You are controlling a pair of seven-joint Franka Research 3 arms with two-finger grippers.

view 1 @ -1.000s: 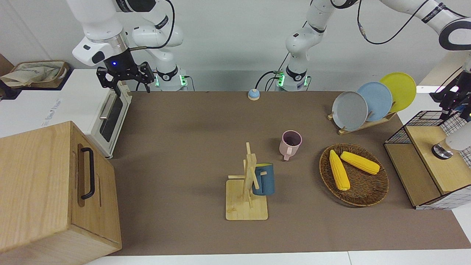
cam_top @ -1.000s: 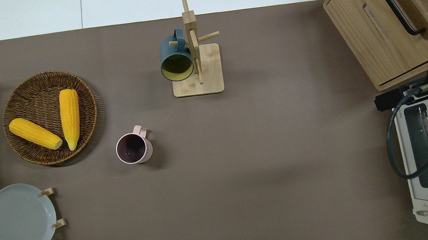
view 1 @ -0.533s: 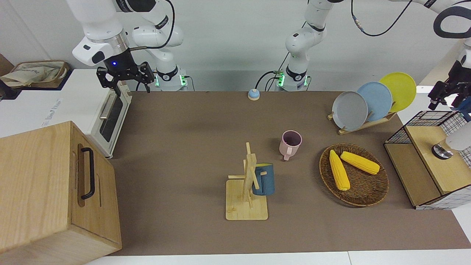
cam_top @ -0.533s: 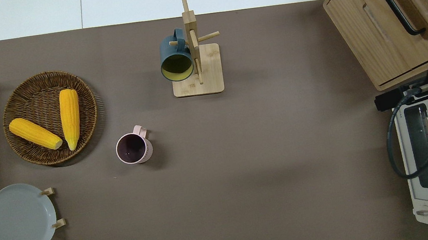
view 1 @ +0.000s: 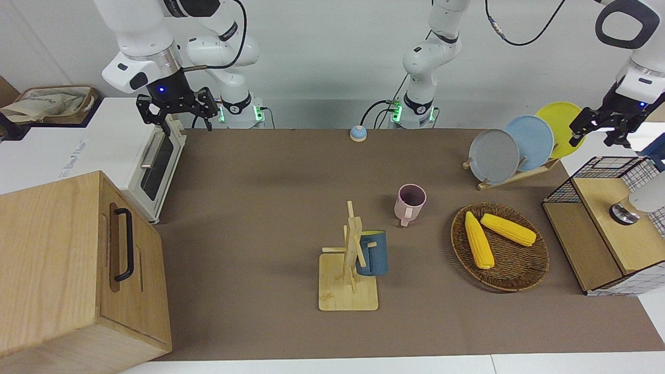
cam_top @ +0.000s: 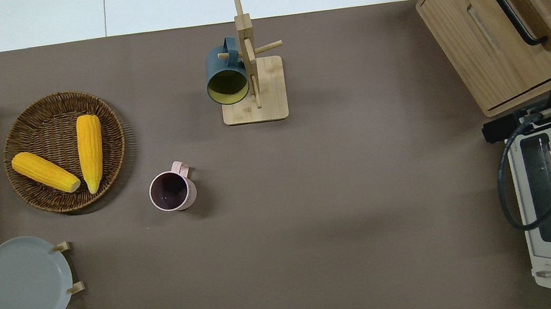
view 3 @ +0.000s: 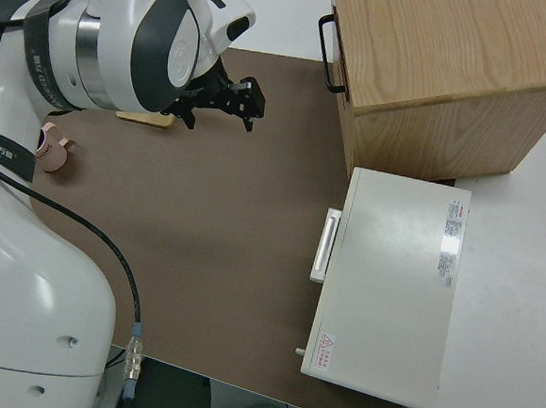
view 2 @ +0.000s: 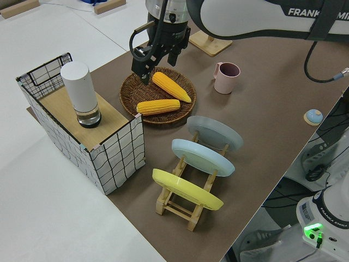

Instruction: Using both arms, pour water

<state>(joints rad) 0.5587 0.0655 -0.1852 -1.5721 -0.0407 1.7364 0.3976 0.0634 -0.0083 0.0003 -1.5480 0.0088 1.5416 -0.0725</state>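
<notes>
Both my grippers hang in the air with nothing in them: my left gripper [view 1: 599,130] has its fingers spread apart, up at the left arm's end of the table, near the white cylinder [view 2: 80,94] standing on the wire crate's wooden shelf [view 1: 618,234]. My right gripper [view 1: 177,111], fingers also apart, is over the toaster oven [view 1: 93,156]. On the brown mat the pink mug [cam_top: 172,190] stands upright, near the wicker basket [cam_top: 115,149] with two corn cobs [cam_top: 89,149].
</notes>
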